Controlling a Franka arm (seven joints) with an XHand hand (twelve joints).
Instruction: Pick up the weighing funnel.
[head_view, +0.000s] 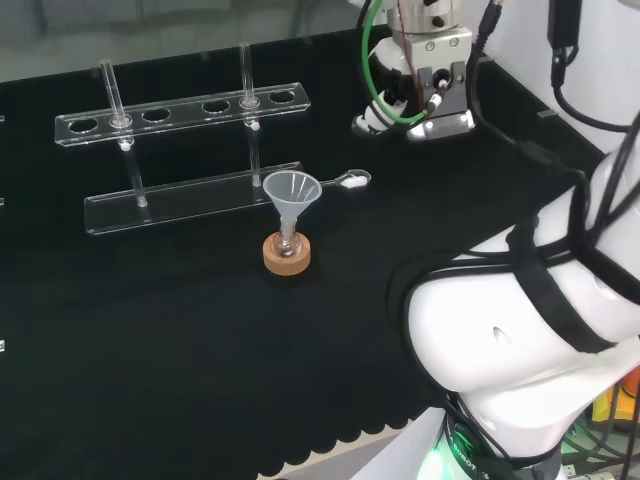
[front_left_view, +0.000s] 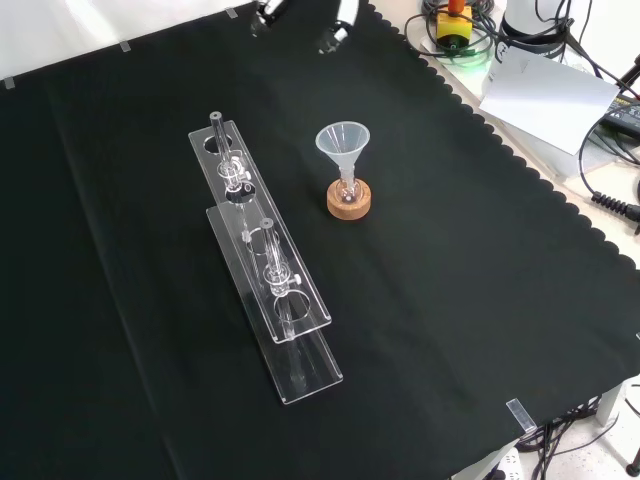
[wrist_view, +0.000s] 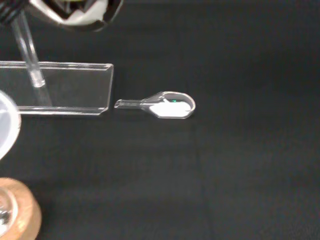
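Note:
The weighing funnel lies on the black cloth, just right of the big funnel in the head view. It is a small clear scoop with a short stem. Up close in the wrist view, the weighing funnel holds some white powder, and its stem points at the end of the rack's base. My hand hangs above the cloth, to the right of the piece and beyond it, and touches nothing. Two fingertips enter the front view at its top, spread apart and relaxed, with nothing between them.
The big funnel stands in a small flask on a cork ring mid-cloth. A clear test tube rack with two tubes stands to its left in the head view. In the front view, cables and a paper sheet lie beyond the cloth's scalloped right edge.

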